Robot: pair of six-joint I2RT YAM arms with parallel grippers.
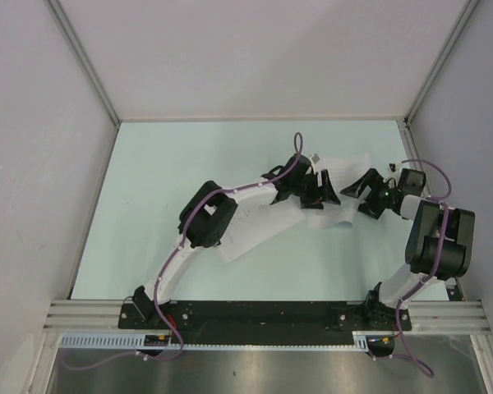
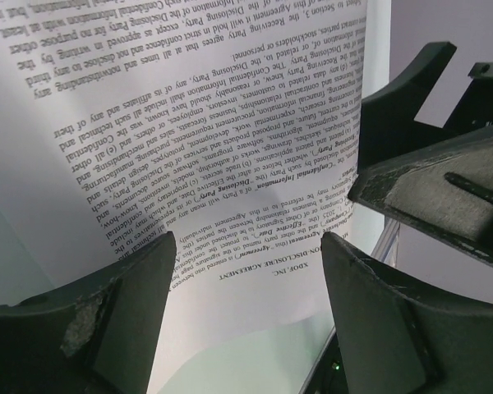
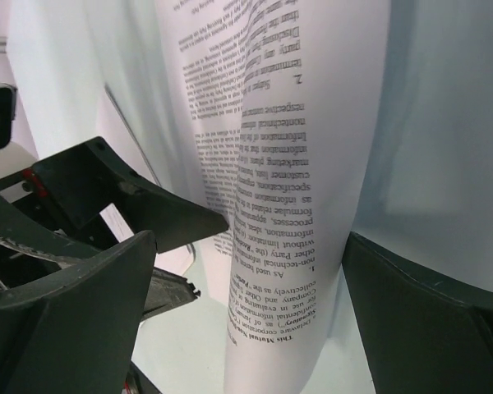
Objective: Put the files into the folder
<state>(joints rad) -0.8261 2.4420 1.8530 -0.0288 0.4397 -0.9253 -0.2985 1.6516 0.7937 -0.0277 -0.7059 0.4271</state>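
Observation:
A printed sheet (image 1: 345, 162) of the files stands curled up off the table between my two grippers. In the left wrist view, this sheet (image 2: 214, 123) is dense with text and lies just beyond my left gripper (image 2: 248, 246), which is open with nothing between its fingers. In the right wrist view, the curled sheet (image 3: 287, 164) rises between the wide-open fingers of my right gripper (image 3: 246, 246). The two grippers face each other across the sheet (image 1: 322, 190) (image 1: 357, 190). A flat white board (image 1: 251, 231), apparently the folder, lies under my left forearm; its clip is hidden.
The curled sheet's lower end shows just below the grippers. The right gripper's fingers (image 2: 427, 180) crowd the right of the left wrist view, close to the sheet's edge. Grey walls (image 1: 255, 57) enclose the pale green table (image 1: 148, 205).

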